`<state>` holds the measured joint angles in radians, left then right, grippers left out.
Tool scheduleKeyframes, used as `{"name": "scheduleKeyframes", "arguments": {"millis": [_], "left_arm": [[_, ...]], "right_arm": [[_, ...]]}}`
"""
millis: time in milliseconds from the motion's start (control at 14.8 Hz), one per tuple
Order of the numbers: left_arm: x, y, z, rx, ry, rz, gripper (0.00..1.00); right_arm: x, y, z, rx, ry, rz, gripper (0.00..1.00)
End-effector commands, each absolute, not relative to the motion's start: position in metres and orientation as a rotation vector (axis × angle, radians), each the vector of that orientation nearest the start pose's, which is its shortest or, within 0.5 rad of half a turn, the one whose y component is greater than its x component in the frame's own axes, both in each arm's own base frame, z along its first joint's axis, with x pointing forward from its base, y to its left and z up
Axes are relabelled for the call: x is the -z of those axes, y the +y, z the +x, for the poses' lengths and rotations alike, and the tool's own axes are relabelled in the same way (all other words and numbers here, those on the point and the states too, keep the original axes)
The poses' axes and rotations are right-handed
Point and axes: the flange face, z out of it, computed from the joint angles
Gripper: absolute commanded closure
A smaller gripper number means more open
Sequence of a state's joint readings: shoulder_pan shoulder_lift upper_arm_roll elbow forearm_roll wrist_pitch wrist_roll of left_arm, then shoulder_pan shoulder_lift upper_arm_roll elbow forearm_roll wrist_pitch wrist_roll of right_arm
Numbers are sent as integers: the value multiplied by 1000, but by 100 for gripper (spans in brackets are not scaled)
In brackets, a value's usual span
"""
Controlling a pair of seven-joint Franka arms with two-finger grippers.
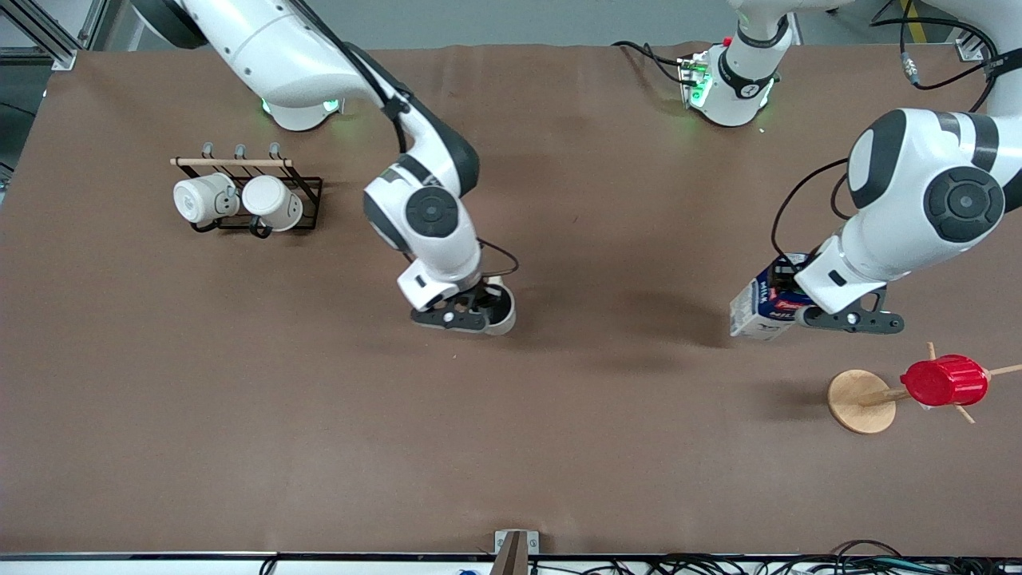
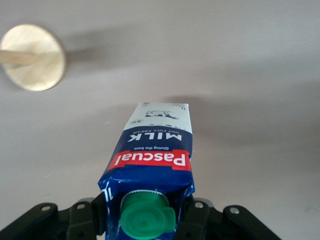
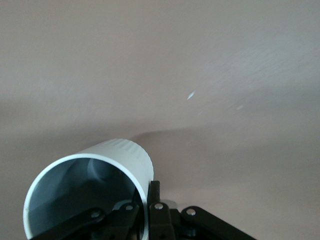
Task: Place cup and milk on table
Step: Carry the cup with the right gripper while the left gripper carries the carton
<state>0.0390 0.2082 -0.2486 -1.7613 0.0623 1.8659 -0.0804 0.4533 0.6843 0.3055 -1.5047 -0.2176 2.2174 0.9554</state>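
My right gripper [image 1: 485, 307] is shut on the rim of the cup [image 1: 501, 310], a cream-white mug with a dark grey inside, and holds it over the middle of the brown table [image 1: 559, 415]. In the right wrist view the cup [image 3: 115, 165] has one finger inside and one outside its wall. My left gripper [image 1: 798, 307] is shut on the milk [image 1: 762, 307], a blue and white carton, tilted, over the table toward the left arm's end. In the left wrist view the milk [image 2: 155, 160] shows its green cap [image 2: 147, 220] between the fingers.
A black wire rack [image 1: 247, 196] holds two white mugs [image 1: 204, 200] toward the right arm's end. A wooden peg stand [image 1: 862, 401] with a red ribbed cup [image 1: 944, 381] stands nearer to the front camera than the milk; its round base also shows in the left wrist view [image 2: 34, 57].
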Motion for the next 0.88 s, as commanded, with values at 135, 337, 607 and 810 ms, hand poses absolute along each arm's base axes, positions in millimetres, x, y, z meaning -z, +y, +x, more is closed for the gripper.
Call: {"name": "scheduleKeyframes", "arguments": {"millis": [135, 337, 607, 810], "left_arm": [[-452, -188, 593, -148, 221, -3168, 78], [-434, -250, 582, -190, 148, -3160, 78], [-421, -307, 575, -207, 109, -3163, 78], [-403, -355, 568, -232, 26, -3159, 78]], "right_arm": [[-270, 492, 538, 89, 204, -3079, 99], [-253, 504, 530, 92, 234, -3068, 98], [-250, 503, 530, 93, 279, -3065, 9], [-268, 502, 533, 106, 273, -3049, 0]]}}
